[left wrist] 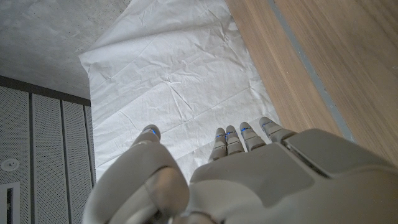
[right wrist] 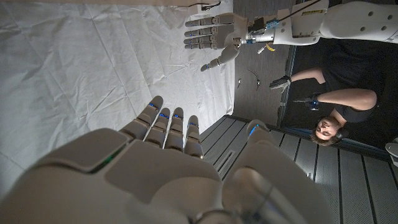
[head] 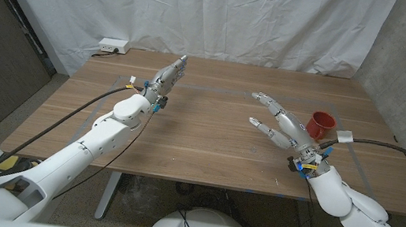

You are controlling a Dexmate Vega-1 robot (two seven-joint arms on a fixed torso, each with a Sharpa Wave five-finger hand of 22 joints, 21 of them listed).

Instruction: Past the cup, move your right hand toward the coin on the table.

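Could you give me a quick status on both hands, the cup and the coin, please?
Left hand open, raised. Right hand open, fingers spread, holding nothing. Red cup upright just beyond the right hand. Coin not discernible on the table.

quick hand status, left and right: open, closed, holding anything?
Left hand: open, fingers extended together, holding nothing.
Right hand: open, fingers apart, holding nothing, raised beside the red cup.

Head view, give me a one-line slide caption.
Both hands open above the wooden table: left hand raised far-left, right hand beside the red cup.
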